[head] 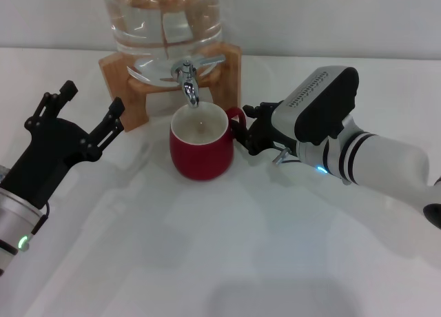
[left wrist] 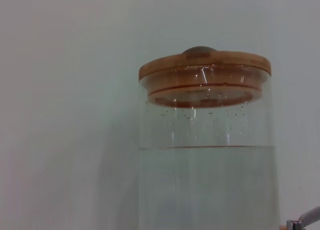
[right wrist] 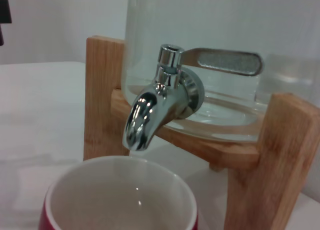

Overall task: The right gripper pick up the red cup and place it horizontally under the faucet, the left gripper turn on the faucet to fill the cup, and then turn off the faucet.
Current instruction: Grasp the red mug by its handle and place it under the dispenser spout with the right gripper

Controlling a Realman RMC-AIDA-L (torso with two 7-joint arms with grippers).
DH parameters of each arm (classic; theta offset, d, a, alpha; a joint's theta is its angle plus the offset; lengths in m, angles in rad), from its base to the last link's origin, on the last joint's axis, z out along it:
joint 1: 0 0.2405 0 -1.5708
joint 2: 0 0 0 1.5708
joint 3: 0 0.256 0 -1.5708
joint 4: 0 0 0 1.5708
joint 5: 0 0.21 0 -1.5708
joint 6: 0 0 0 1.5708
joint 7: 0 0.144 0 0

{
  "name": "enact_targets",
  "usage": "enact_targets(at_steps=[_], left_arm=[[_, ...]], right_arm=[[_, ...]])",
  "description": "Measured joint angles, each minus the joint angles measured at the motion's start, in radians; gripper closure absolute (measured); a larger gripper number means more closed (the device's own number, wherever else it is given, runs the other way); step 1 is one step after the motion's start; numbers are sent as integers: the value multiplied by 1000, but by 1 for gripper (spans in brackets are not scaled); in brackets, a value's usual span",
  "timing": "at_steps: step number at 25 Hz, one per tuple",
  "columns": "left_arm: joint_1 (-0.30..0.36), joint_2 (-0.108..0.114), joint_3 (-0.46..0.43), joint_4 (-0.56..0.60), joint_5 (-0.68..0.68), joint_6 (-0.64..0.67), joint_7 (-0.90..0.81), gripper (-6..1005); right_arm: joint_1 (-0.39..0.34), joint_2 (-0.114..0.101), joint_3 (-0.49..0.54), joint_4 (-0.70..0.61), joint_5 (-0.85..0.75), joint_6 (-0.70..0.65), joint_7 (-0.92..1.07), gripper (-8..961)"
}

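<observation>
Standing upright on the table, the red cup (head: 200,148) is directly under the faucet (head: 188,82), its handle at 3 o'clock clamped by the right gripper (head: 242,132). Placing looks done; filling comes next. The left gripper (head: 81,110), fingers apart at the cup's 9 o'clock, must reach the lever.

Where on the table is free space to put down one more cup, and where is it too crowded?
The wide white table in front of the red cup, between both arms, is bare. A smaller patch lies between the open left hand and the cup. It is crowded under the faucet, and where the right hand is at the cup's handle.
</observation>
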Motion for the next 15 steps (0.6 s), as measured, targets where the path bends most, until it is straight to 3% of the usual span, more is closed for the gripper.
enact_targets(at_steps=[15], left_arm=[[4,0,0,0,0,0,0,127]], right_arm=[[-17,-1,0,13,0,-3,0,580]])
